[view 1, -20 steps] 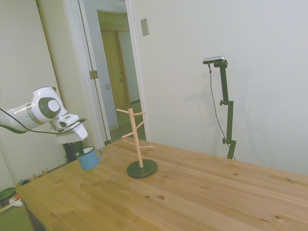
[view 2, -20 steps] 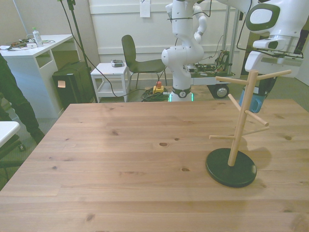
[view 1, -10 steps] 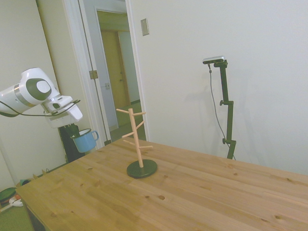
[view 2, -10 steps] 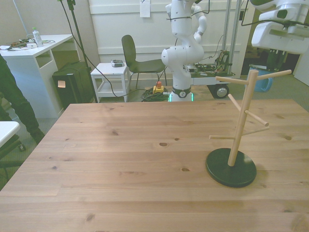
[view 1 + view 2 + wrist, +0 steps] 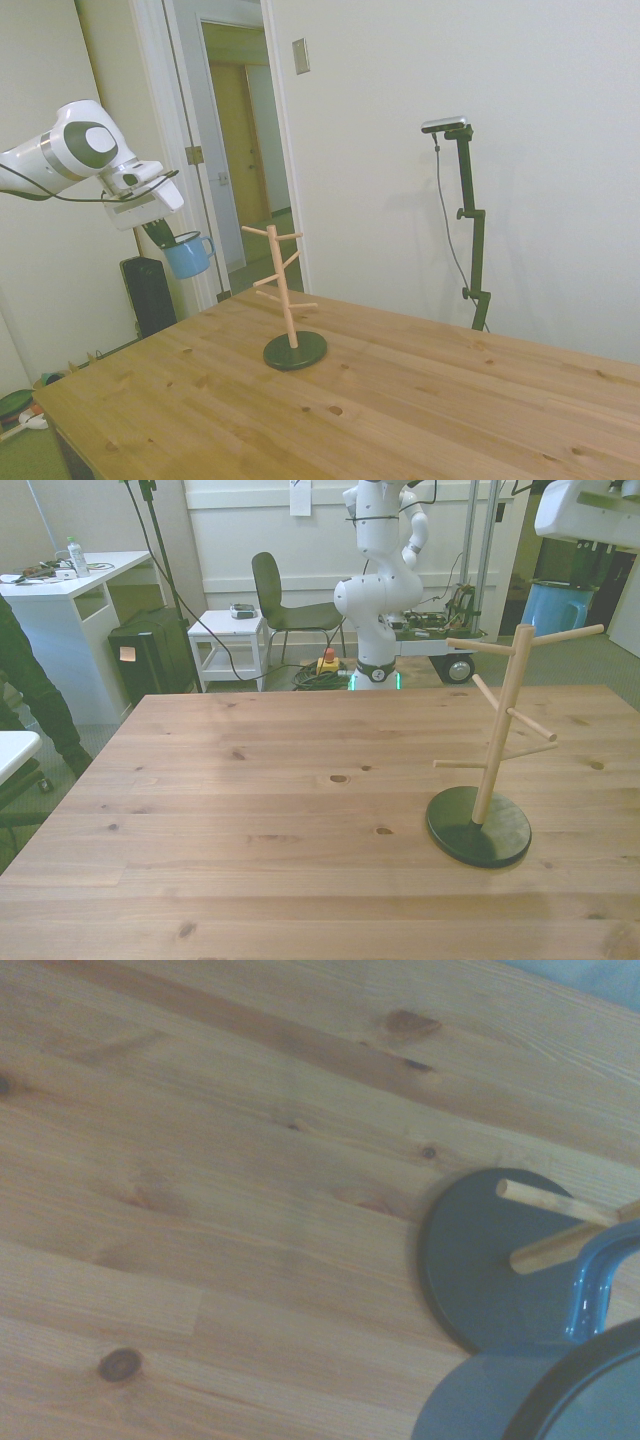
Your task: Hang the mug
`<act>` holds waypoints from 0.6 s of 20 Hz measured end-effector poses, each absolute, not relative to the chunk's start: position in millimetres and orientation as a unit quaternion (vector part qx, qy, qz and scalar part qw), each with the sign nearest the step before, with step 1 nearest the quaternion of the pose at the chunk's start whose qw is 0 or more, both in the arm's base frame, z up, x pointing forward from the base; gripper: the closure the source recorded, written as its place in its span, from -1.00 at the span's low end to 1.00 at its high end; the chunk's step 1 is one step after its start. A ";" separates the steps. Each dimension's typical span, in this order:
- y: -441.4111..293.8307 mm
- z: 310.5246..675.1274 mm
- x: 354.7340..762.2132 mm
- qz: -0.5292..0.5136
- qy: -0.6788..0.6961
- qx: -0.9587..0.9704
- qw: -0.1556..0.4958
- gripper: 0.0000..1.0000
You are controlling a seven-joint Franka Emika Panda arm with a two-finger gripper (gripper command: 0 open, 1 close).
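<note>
The wooden table (image 5: 380, 400) fills the lower part of the side view, its pale pine boards marked with dark knots, and it spreads across the whole foreground of the front view (image 5: 280, 810). The white arm (image 5: 60, 160) reaches in high from the side view's left, well above the tabletop and off its near-left end, in front of a doorway. On the table stands the wooden peg stand (image 5: 283, 290), an upright pole with short pegs angling out at several heights, set in a round dark base (image 5: 295, 351); in the front view the stand (image 5: 500, 730) is toward the front view's right, with its base (image 5: 478, 825) flat on the boards. The gripper (image 5: 160, 235) hangs below the arm's wrist and is clamped on the mug (image 5: 187, 254), which it holds in the air, left of the stand and about level with its top pegs, clear of them. The mug is light blue with a dark rim, slightly tilted, and its loop handle faces right, toward the stand. In the wrist view the mug (image 5: 520, 1400) fills one corner, blurred, its blue handle (image 5: 598, 1280) overlapping the dark base (image 5: 480, 1270) and two pegs far below.
</note>
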State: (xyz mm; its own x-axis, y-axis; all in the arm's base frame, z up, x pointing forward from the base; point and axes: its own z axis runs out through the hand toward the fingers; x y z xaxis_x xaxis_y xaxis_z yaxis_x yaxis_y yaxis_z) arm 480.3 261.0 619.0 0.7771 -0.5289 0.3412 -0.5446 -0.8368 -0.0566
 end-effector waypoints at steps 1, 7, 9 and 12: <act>262.4 621.2 486.1 0.172 -0.286 0.942 0.022 1.00; 257.7 635.7 515.1 0.167 -0.289 0.943 0.016 1.00; 250.7 641.5 521.1 0.169 -0.291 0.942 0.015 1.00; 237.2 647.7 529.4 0.171 -0.294 0.940 0.015 1.00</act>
State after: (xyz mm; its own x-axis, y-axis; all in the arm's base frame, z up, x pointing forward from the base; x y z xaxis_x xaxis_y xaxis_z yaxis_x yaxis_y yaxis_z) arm 529.4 237.2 647.7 0.7691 -0.5473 0.3300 -0.5574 -0.8271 -0.0726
